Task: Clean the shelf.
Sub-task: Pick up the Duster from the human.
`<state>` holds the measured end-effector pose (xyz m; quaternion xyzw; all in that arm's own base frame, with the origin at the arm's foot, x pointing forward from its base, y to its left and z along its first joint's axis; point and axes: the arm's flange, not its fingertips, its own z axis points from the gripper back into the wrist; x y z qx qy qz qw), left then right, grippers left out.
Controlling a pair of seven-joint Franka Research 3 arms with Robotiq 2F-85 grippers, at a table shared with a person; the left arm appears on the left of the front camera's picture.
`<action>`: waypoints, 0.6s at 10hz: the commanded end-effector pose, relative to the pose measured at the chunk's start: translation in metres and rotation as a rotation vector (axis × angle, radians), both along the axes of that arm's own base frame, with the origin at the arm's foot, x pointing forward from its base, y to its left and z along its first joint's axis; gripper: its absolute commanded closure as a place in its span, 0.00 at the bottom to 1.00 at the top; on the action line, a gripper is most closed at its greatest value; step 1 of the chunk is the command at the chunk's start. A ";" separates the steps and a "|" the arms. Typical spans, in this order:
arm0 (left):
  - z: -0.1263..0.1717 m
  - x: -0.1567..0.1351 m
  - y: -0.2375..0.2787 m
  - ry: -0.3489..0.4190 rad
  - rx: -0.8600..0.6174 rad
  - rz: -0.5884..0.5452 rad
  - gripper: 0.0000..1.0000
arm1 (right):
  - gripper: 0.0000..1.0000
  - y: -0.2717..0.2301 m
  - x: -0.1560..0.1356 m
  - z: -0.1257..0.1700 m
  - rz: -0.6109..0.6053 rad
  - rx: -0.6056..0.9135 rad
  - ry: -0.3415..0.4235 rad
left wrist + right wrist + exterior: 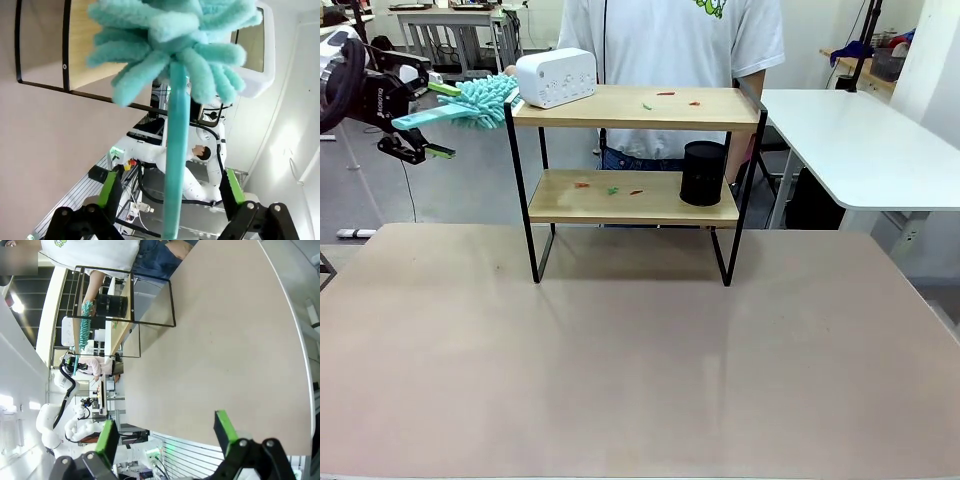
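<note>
Evidently the shelf (635,108), stood toward the far side of the table (620,350), is judged light but rigid. The soft duster (485,100) is best taken by its thin handle (176,150), seen unclamped between the left gripper's (435,120) wide-spread jaws. The right gripper (167,440) is spread wide, empty. Scraps (665,93) are scattered on both levels, crowded by a white box (555,77) and a black cylinder (703,173).

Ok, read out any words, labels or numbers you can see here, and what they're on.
No text here can be read.
Markings on the white box atop the shelf: too small.
White print on the left tool, on its black body: too blurred.
Green print on the person's shirt: cut off by the frame.
</note>
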<state>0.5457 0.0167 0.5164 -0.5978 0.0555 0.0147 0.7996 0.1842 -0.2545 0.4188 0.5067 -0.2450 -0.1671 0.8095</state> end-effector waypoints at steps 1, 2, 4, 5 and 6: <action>0.001 -0.008 0.010 0.006 0.026 0.039 0.00 | 0.00 -0.001 0.002 0.002 0.005 -0.004 -0.033; 0.001 -0.009 0.011 0.000 0.020 0.047 0.00 | 0.00 -0.001 0.002 0.002 0.005 -0.004 -0.033; 0.002 -0.009 0.010 -0.029 -0.002 0.084 0.00 | 0.00 -0.001 0.002 0.002 0.005 -0.004 -0.033; 0.002 -0.009 0.009 -0.055 -0.022 0.104 0.59 | 0.00 -0.001 0.002 0.002 0.005 -0.004 -0.033; 0.002 -0.010 0.008 -0.071 -0.035 0.113 0.58 | 0.00 -0.001 0.002 0.002 0.005 -0.004 -0.033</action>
